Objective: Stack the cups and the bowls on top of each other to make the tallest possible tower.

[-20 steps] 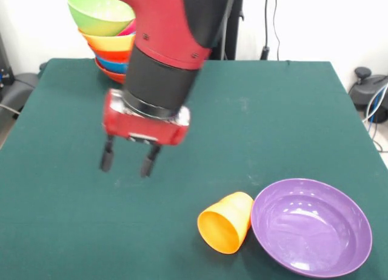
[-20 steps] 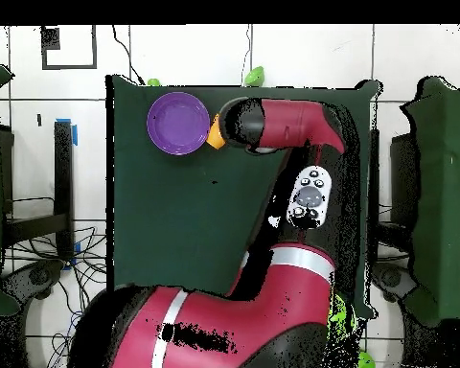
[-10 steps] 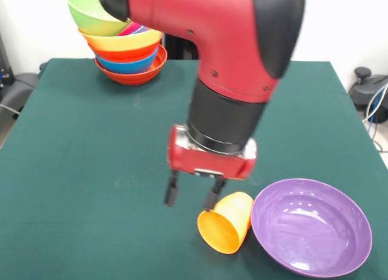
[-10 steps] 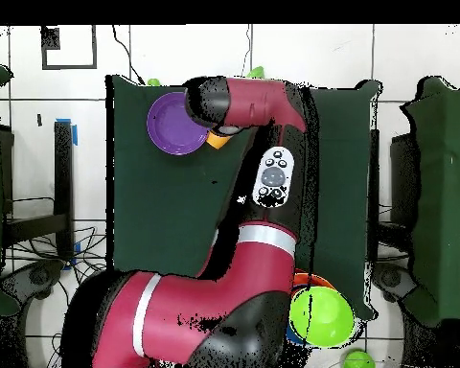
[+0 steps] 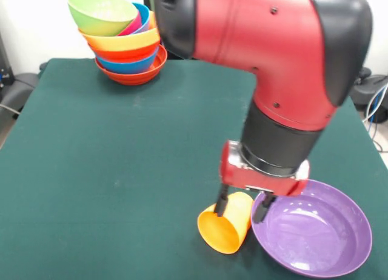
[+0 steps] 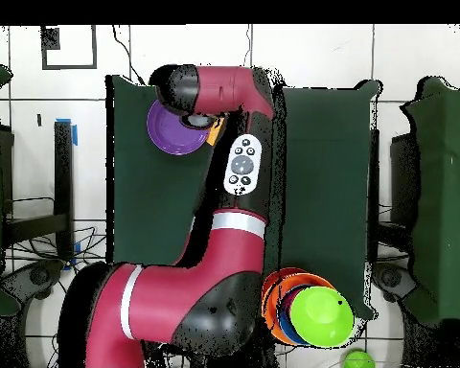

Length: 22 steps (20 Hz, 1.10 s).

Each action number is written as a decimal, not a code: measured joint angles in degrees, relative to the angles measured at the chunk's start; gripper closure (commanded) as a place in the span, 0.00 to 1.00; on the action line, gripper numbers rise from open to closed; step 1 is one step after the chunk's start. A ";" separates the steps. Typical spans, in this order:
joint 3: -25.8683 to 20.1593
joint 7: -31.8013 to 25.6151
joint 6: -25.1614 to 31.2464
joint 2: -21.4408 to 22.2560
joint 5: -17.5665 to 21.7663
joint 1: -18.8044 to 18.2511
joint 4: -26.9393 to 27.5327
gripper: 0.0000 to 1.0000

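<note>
- Lying on its side at the near edge of the green table [image 5: 109, 171], the small orange cup [image 5: 226, 224] points its open mouth toward the front-left, its narrow base touching or just short of the purple bowl [image 5: 315, 228]; which, I cannot tell.
- Sitting upright in the near right corner, that purple bowl has its rim close to the table's front edge and little cloth to spare around it.
- Hanging directly above the cup's base end, the gripper [image 5: 241, 208] has its two dark fingers spread apart, one at the cup's left flank and one over the bowl's rim; they straddle the cup with nothing clamped between them.
- Filling the right half of the front view, the red and black arm [image 5: 273, 68] comes down from above and hides the cloth behind it.
- Stretching across the left and centre, a broad run of bare green cloth lies open between the cup and the far corner.
- Standing at the far left corner, close to the table's back edge, the tower [image 5: 124, 46] nests red-orange, blue, red-orange and wide orange bowls, with a green bowl [image 5: 100, 12] tilted on top beside slivers of magenta and blue.
</note>
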<state>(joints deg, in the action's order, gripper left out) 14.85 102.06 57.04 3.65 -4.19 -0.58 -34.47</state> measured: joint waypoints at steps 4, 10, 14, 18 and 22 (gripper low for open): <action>0.06 2.53 0.53 -1.64 -0.52 1.19 2.03 0.00; 0.14 3.08 0.53 -3.81 -1.50 1.97 4.98 0.00; 0.32 3.08 0.53 -4.68 -1.49 2.10 5.36 0.00; 0.41 3.08 0.53 -5.63 -1.49 2.01 5.37 0.00; 0.44 3.08 0.53 -7.25 -1.42 1.72 5.94 0.00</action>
<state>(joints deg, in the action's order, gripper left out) 15.29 105.14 57.57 -3.61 -5.61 1.13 -28.53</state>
